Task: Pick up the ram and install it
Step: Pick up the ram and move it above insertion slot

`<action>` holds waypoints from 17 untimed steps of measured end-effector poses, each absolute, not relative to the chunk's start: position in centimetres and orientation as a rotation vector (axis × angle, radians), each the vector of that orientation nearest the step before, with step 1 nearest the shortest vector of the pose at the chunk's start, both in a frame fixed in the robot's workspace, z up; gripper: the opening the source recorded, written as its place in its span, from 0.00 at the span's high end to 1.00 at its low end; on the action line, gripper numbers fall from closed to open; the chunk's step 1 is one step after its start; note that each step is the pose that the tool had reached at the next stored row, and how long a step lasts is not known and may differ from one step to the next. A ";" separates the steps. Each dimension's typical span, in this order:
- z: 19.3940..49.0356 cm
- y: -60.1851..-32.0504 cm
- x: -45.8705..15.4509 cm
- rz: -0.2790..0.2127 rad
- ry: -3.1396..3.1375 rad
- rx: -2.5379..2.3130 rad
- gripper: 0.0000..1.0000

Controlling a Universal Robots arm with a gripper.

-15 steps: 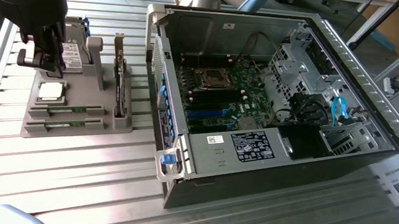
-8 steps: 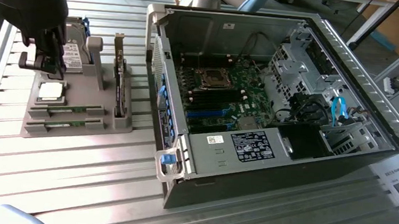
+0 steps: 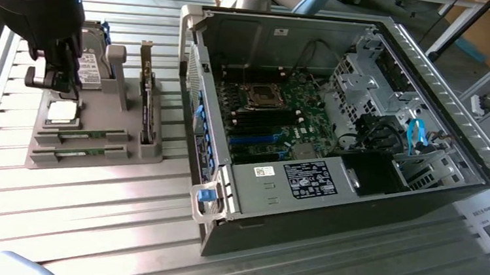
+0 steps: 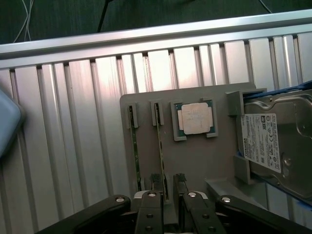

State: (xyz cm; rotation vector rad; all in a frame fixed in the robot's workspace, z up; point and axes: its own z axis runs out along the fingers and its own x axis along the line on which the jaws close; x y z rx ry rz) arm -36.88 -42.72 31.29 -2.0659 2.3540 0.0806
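Slatted metal table | ram in grey holder, close under gripper | gripper parted, empty

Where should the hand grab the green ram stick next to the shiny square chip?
Pinch the ram stick across its two flat faces, near the middle of its length, coming straight down from above. It stands on its thin edge in a slot of the grey holder, so its top edge and the middle of its faces are free.
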 end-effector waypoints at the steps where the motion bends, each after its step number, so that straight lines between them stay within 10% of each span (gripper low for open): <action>1: 31.2 -42.7 -36.9 0.081 2.354 -2.066 0.76; 17: 29.6 -42.7 -36.9 0.081 2.354 -2.066 0.76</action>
